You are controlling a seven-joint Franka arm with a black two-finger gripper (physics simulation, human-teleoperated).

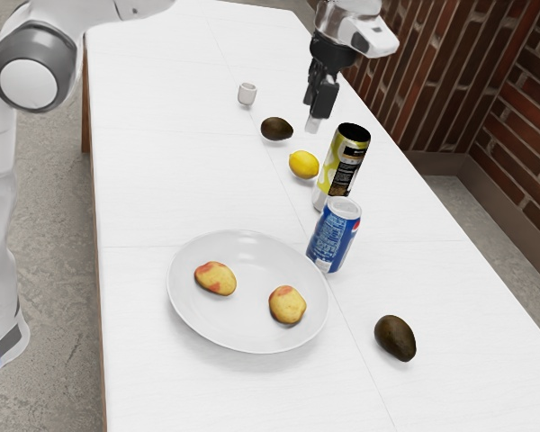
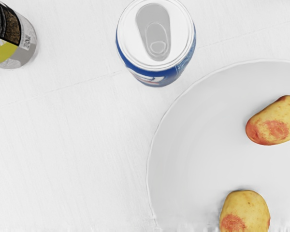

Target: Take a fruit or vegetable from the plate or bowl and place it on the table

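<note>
Clock directions are read on the exterior view, twelve at its top, from the plate's centre. Two oblong yellow, red-blotched potato-like pieces lie on the round, pale grey plate (image 1: 247, 335), apart from each other: the 10 o'clock piece (image 1: 216, 278) and the 4 o'clock piece (image 1: 288, 305). The black tool (image 1: 316, 117) hangs above the table (image 1: 162, 180) toward 1 o'clock; whether it is released or clenched cannot be told. A blue metal drink can (image 1: 334, 236) stands upright just beside the rim at 2 o'clock, a tall obstacle between tool and plate. Beyond it, toward 1 o'clock, rise a taller yellow, silver and black can (image 1: 342, 168) and, near that, a yellow lemon (image 1: 304, 165). Toward 12 o'clock lie a dark brown avocado (image 1: 276, 129) and, farther, a small white cup (image 1: 247, 94); a second dark avocado (image 1: 395, 338) rests between 3 and 4 o'clock. White tabletop extends between the plate and the long edge at 9 o'clock, and between the plate and the second avocado. A brick wall (image 1: 513, 108) rises past the opposite edge. The blue can bears a red-and-white mark, its lettering unreadable; the taller can's black panel carries fine illegible print, with a small square code beside it.
</note>
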